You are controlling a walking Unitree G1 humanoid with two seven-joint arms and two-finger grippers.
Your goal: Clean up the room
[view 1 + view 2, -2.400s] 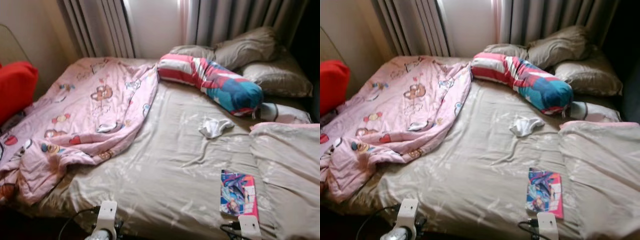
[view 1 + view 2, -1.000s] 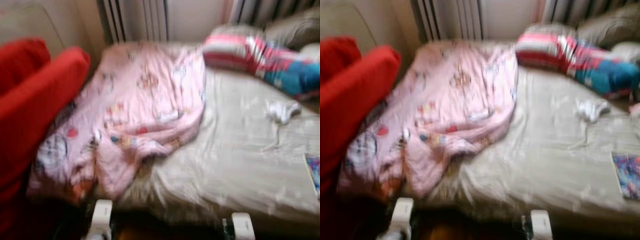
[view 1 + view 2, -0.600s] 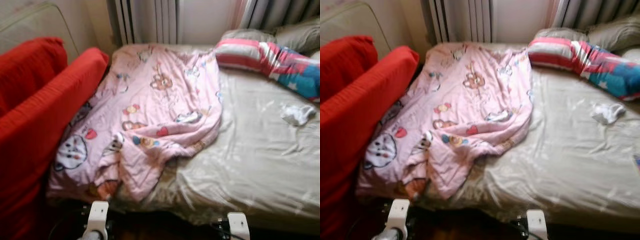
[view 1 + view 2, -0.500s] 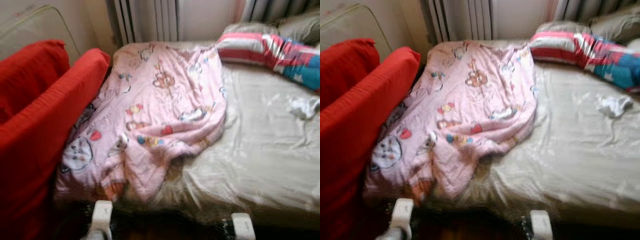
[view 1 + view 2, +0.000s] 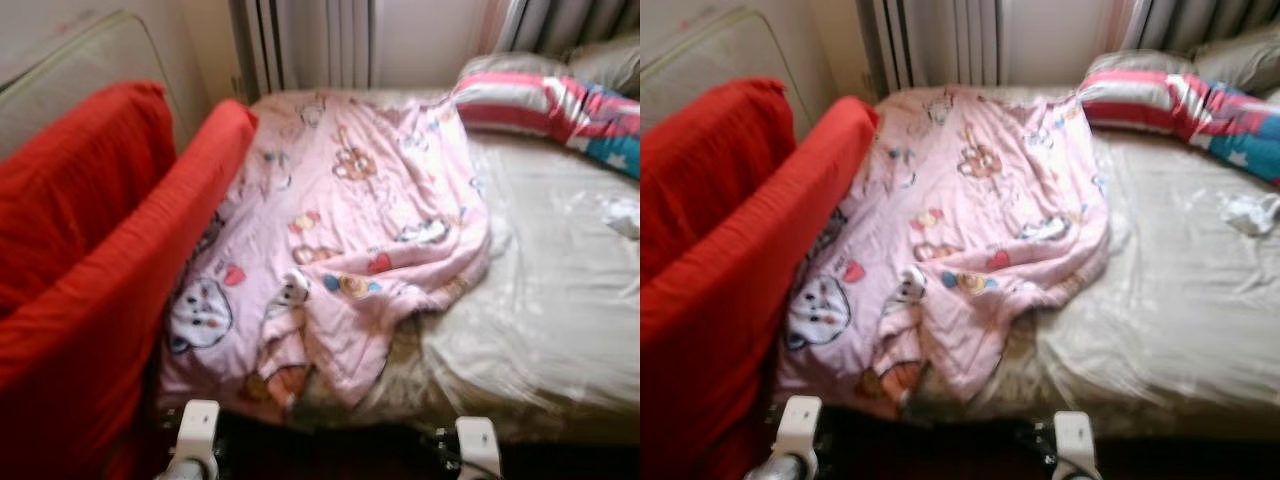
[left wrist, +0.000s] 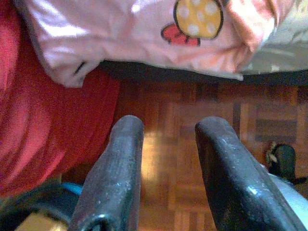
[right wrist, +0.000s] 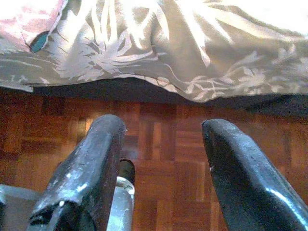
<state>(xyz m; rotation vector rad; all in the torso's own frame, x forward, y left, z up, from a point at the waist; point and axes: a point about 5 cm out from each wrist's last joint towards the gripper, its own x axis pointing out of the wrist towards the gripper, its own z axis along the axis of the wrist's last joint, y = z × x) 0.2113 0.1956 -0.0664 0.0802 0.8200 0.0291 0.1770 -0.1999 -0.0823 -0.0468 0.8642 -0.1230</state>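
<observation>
Two grippers hanging low over wooden parquet floor [image 7: 159, 159] at bed's foot edge, both with jaws standing apart, gripping nothing: left gripper [image 6: 166, 159], right gripper [image 7: 161, 168]. Pink cartoon-print blanket [image 5: 350, 250] lying crumpled on bed's left half, long axis running head to foot, lower corner drooping over edge. Beige leaf-patterned sheet [image 5: 560, 300] covering mattress. Red fabric-covered folded mattress pressing against blanket's left side. Striped bolster [image 5: 550, 105] lying near headboard.

Scuffed black fingers [image 6: 120, 168], seemingly white wrists [image 5: 196, 432]
</observation>
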